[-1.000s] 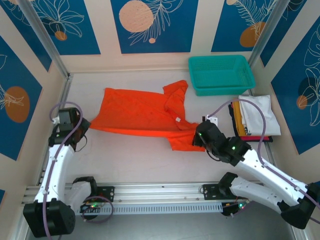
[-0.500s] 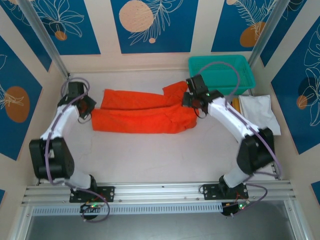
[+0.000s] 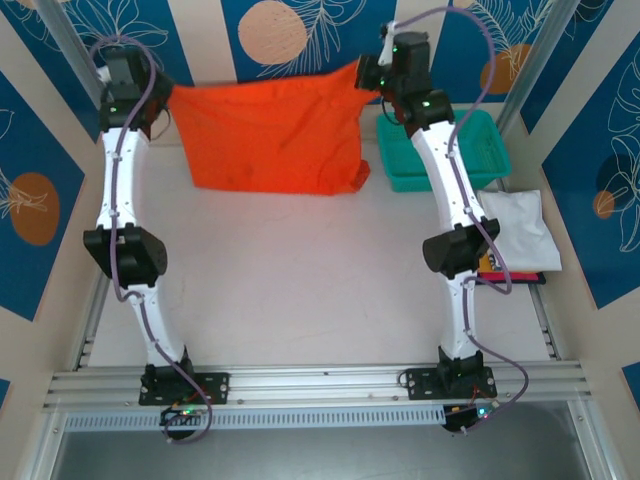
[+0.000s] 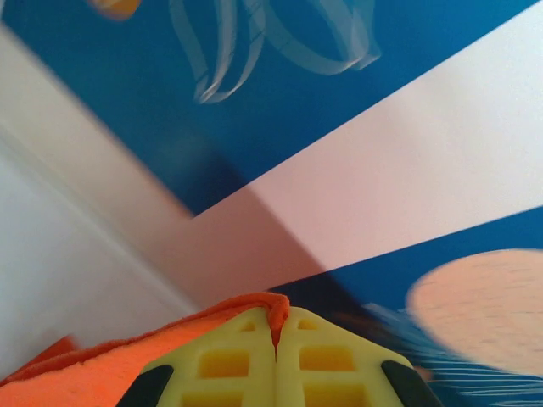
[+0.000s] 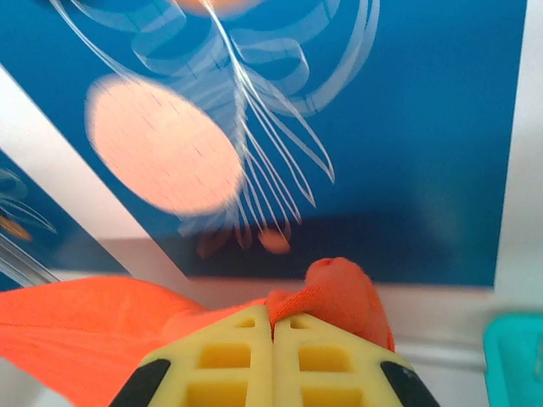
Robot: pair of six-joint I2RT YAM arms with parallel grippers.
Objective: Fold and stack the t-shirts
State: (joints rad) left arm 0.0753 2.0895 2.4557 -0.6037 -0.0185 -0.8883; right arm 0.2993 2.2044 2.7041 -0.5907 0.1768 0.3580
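Observation:
The bright orange-red t-shirt (image 3: pixel 270 135) hangs high in the air in front of the back wall, stretched between both arms. My left gripper (image 3: pixel 168 95) is shut on its upper left corner, and a pinch of orange cloth (image 4: pixel 276 307) sticks out between the yellow fingers (image 4: pixel 229 360). My right gripper (image 3: pixel 362 72) is shut on the upper right corner, with a bunch of orange cloth (image 5: pixel 339 292) over its fingertips. The folded t-shirts (image 3: pixel 515 230), white on top, lie stacked at the table's right edge.
A teal mesh basket (image 3: pixel 470 150) stands at the back right, just under the right arm and beside the hanging shirt. Blue patterned walls close in the back and sides. The white table surface (image 3: pixel 300 290) stretches below the shirt.
Both arms have risen and stretched upward, lifting the orange-red shirt off the table; it went from lying folded lengthwise to hanging spread before the back wall.

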